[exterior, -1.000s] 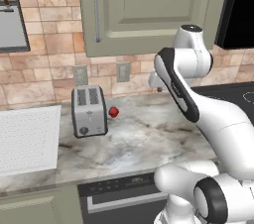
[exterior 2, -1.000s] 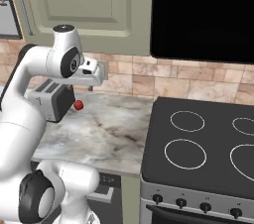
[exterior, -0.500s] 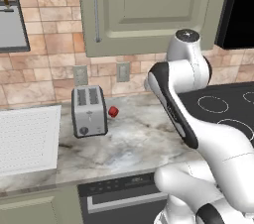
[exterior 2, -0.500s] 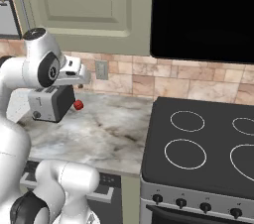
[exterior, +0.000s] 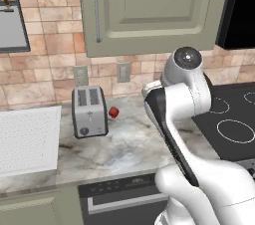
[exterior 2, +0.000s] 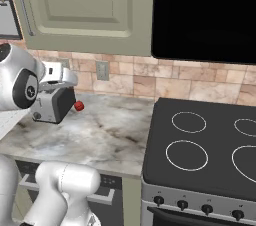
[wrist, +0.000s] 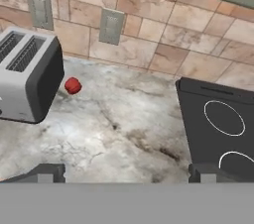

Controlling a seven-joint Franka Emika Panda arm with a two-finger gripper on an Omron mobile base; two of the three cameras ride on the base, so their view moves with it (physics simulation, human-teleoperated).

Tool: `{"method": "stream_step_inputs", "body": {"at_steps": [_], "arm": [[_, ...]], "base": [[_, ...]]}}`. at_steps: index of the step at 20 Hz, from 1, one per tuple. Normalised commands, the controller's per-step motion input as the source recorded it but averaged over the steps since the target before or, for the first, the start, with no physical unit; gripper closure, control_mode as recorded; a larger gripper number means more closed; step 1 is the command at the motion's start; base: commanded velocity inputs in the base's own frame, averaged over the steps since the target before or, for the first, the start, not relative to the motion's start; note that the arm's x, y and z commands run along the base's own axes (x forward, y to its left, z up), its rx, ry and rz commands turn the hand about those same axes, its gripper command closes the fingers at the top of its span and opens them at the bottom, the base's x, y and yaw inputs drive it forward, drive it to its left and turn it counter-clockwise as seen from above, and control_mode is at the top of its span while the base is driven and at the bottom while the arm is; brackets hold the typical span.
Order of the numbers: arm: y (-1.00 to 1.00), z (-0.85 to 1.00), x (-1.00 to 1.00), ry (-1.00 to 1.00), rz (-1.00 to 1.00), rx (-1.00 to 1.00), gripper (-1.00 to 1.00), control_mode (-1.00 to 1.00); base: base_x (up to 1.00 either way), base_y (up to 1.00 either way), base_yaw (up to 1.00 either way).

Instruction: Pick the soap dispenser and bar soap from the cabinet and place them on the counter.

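The sage-green cabinet (exterior: 149, 10) hangs above the counter (exterior: 124, 144) with its panelled door shut, its bar handle (exterior: 96, 10) at the left edge. The same shut door (exterior 2: 85, 5) fills the upper left of the right base view. The soap dispenser and the bar soap are hidden. My gripper (wrist: 126, 174) is open and empty, its fingertips (wrist: 47, 173) wide apart at the bottom of the hand view. It looks down at the marbled counter (wrist: 124, 129) and the tiled backsplash, well below the cabinet.
A silver toaster (exterior: 89, 111) stands on the counter with a small round red ball (exterior: 113, 112) to its right. The black stovetop (exterior 2: 200, 145) lies to the right, a white ribbed sink board (exterior: 25, 139) to the left. Two wall outlets (wrist: 110, 26) sit on the backsplash.
My arm has swung leftward in the right base view, drawing the hand back from the wall. Toaster, ball and cabinet door have not moved.
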Motion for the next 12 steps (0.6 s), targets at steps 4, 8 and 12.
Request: {"method": "stream_step_inputs", "body": {"at_steps": [4,8,12], "arm": [[0.20,0.21,-0.29,-0.20,0.00,-0.07,-1.00,-1.00],[0.08,0.13,-0.11,-0.07,0.00,0.00,-1.00,-1.00],[-0.03,0.09,0.02,-0.05,-0.03,0.02,-1.00,-1.00]], "base": [[0.00,0.00,0.00],[0.00,0.00,0.00],[0.00,0.00,0.00]]}}
